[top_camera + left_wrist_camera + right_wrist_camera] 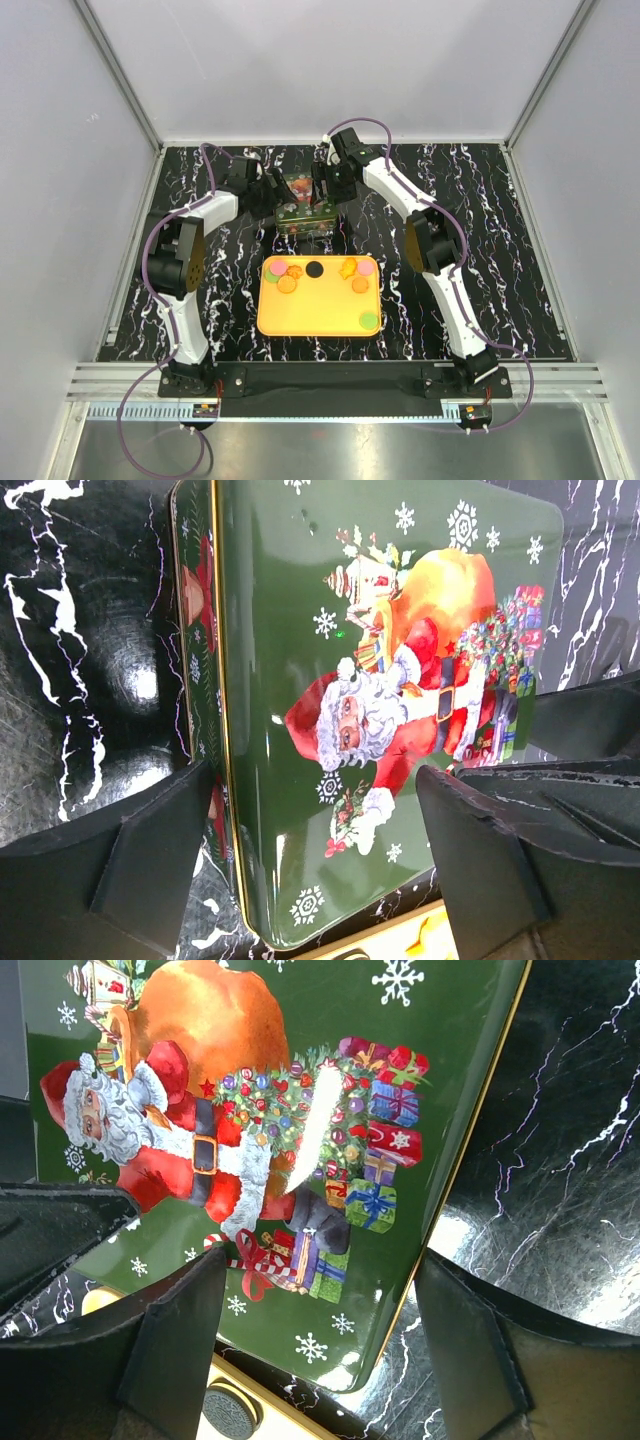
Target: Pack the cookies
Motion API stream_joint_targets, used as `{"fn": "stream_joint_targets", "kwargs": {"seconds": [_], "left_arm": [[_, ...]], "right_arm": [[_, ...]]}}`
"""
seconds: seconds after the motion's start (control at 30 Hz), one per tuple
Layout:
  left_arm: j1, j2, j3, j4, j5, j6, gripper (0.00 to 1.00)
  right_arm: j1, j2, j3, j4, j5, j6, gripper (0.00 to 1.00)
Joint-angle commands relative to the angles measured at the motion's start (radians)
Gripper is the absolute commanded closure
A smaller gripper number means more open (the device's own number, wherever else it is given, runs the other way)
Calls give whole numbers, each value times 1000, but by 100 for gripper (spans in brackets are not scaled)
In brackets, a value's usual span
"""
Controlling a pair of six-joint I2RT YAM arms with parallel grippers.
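Note:
Several cookies lie on a yellow tray: a black disc, orange discs, pink discs, a green disc and a yellow-orange shaped piece. Behind the tray stands a green tin with a Santa lid. My left gripper is open at the tin's left side, and its jaws straddle the lid's edge. My right gripper is open at the tin's right side, astride the lid's other edge. The lid fills both wrist views. The black cookie shows below the tin.
The table is black marble-patterned, walled by white panels on three sides. The tray's far edge shows in both wrist views, just below the tin. Both arms reach over the table on either side of the tray.

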State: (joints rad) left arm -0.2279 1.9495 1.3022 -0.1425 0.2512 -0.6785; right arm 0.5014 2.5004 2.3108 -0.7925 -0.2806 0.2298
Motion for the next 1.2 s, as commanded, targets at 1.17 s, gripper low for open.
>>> {"fn": "stream_joint_targets", "kwargs": {"seconds": [1.17], "left_arm": [[104,97,251,-95,134,-23,22]], "right_arm": [[5,26,-64,-20,-25,-60,21]]}}
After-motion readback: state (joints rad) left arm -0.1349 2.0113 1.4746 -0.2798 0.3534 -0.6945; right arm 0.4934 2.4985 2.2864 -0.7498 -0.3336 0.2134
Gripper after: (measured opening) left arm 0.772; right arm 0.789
